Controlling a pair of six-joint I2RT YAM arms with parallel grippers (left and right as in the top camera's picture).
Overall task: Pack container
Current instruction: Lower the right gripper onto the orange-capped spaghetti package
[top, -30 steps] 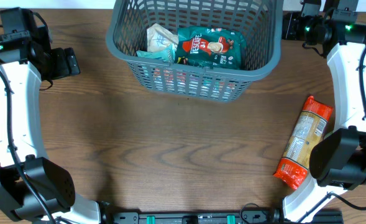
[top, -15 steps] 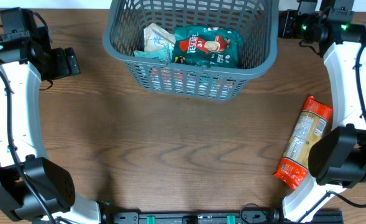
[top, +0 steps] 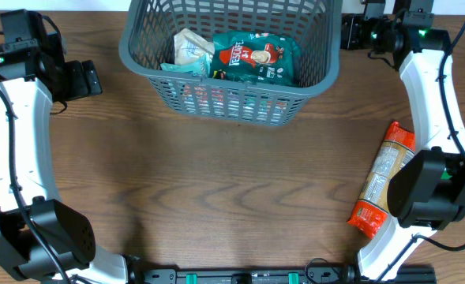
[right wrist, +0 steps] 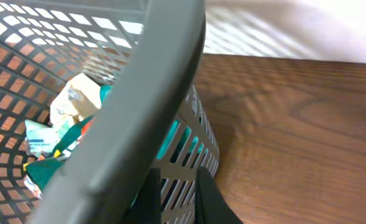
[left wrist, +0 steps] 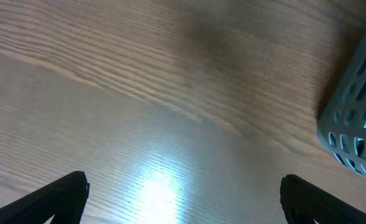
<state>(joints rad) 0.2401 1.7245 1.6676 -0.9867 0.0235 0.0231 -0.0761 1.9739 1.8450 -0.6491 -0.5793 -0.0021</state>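
The container [top: 232, 101] is pushed at its right side by the outstretched right claw [right wrist: 178, 194]; left claw [left wrist: 183, 183] hovers spread.

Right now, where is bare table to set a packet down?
Widest: the table centre, between the front wall of the container, the orange packet on the right and the left arm. Also bare: the strip between the left gripper and the container. Crowded: the container's right rim, where the right gripper sits.

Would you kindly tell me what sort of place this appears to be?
Probably a robot lab's packing bench: wood-grain table, two white robot arms, dark grey slotted plastic basket holding grocery packets.
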